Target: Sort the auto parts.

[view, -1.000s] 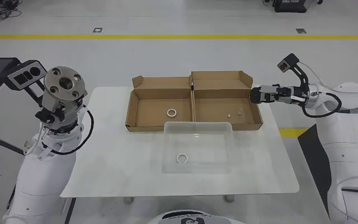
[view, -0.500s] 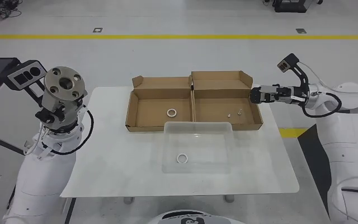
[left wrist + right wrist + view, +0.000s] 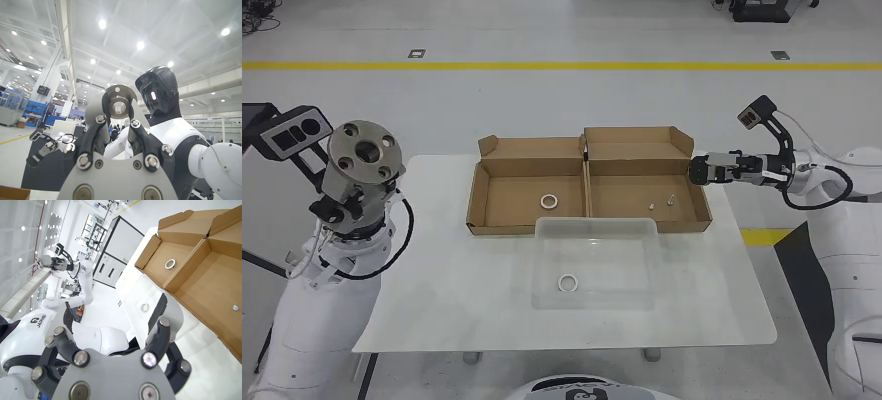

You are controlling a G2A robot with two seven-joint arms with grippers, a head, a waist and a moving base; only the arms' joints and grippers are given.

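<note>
Left wrist view puts the answer right in front of you: the left gripper (image 3: 118, 108) has its jaws closed on the hub of a flanged part (image 3: 122, 91), one finger on each side. The bore looks straight back at the wrist camera, and the round flange sits beyond the fingertips. Seen from above, that flanged part (image 3: 365, 152) is held flange-up in the air, off the left edge of the table (image 3: 442, 280) and well apart from every container.

Your right gripper (image 3: 115, 308) has its jaws spread wide with nothing between them. From above it hangs just beside the outer end of the right box (image 3: 697, 200).

The coming move turns on one relation. Both boxes lie across the table from the loaded jaws, toward your right, and the left box (image 3: 478, 190) is the nearer of the two. It holds a ring (image 3: 551, 201). The right box holds small fasteners (image 3: 670, 197). In front of the boxes, the clear bin (image 3: 542, 260) has a second ring (image 3: 567, 283) lying in it.

Neither box holds a part like yours, so I cannot tell you which one takes it. Either way, the left arm would likely have to tip the jaws over before release, since the flange now faces up.
</note>
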